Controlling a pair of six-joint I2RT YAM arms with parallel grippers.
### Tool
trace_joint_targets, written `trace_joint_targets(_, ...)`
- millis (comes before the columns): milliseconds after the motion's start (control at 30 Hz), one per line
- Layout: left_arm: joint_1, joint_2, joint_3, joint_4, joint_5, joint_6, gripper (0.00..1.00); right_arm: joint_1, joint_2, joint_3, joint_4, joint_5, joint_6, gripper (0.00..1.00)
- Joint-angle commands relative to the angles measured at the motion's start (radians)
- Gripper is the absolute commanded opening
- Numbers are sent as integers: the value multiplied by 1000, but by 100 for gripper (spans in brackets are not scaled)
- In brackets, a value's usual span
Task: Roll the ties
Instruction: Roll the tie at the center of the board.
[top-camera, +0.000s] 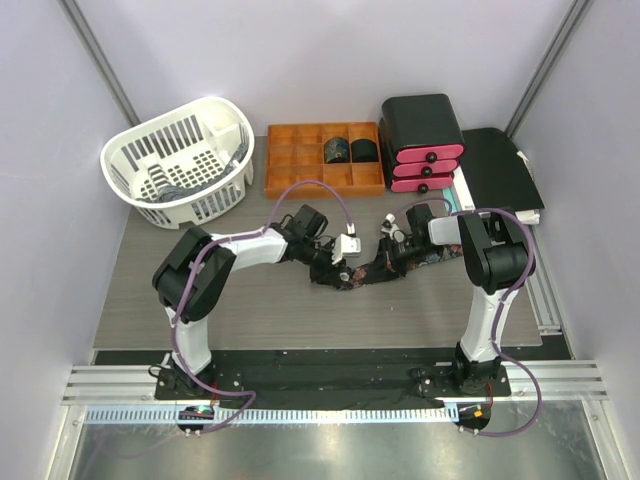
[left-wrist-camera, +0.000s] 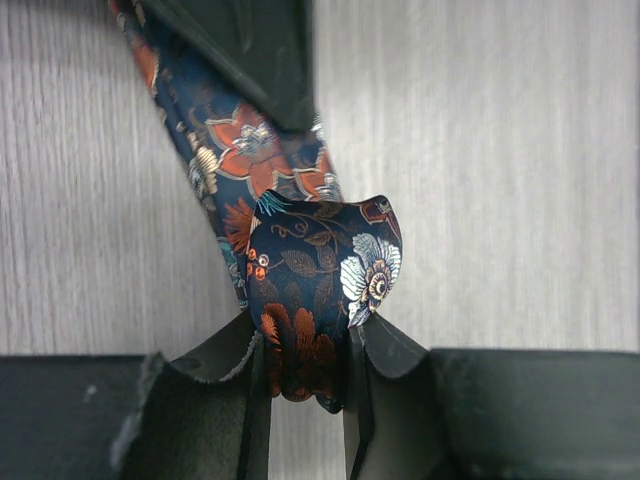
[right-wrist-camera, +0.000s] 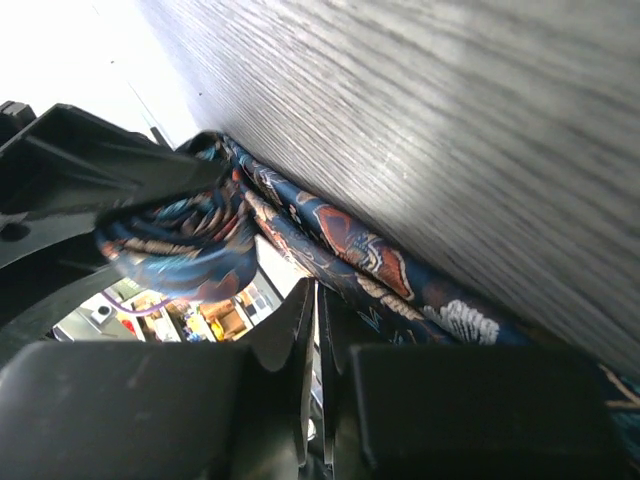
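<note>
A dark navy tie (top-camera: 400, 265) with an orange and white flower print lies across the middle of the table between both grippers. My left gripper (left-wrist-camera: 305, 375) is shut on its folded end (left-wrist-camera: 310, 290), which stands up between the fingers; the rest of the tie (left-wrist-camera: 235, 150) runs away over the table. In the top view the left gripper (top-camera: 340, 268) sits at the tie's left end. My right gripper (right-wrist-camera: 318, 300) has its jaws together, with the tie (right-wrist-camera: 350, 240) lying just beyond the fingertips; nothing shows between them. In the top view the right gripper (top-camera: 393, 240) is over the tie's middle. Two rolled ties (top-camera: 348, 150) sit in an orange tray (top-camera: 300, 165).
A white laundry basket (top-camera: 180, 160) with striped fabric inside stands at the back left. A black and pink drawer unit (top-camera: 422, 140) and a black folder (top-camera: 500, 170) stand at the back right. The left arm's fingers (right-wrist-camera: 90, 170) show in the right wrist view, close by.
</note>
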Motion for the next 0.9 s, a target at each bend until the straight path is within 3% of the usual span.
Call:
trace_joint_targets(0,3,51,50,-131,-139,45,19,-21,-31,-30,16,156,11,15)
trace_joint_targets(267,0,71,52,-108,-188,14,16,-21,-136,10,105,59,36,21)
trace_joint_targets(400,1,63,52,-104,-199,36,13,-21,-104,76,96,122,11,22)
trace_joint_targets(633,9,72,98,-125,-242,48,12,-27,-55,-19,27,255,-71,22)
trace_joint_targets(867,10,83,118,-154,-230,76,12,-34,-102,-68,5,215,-41,22)
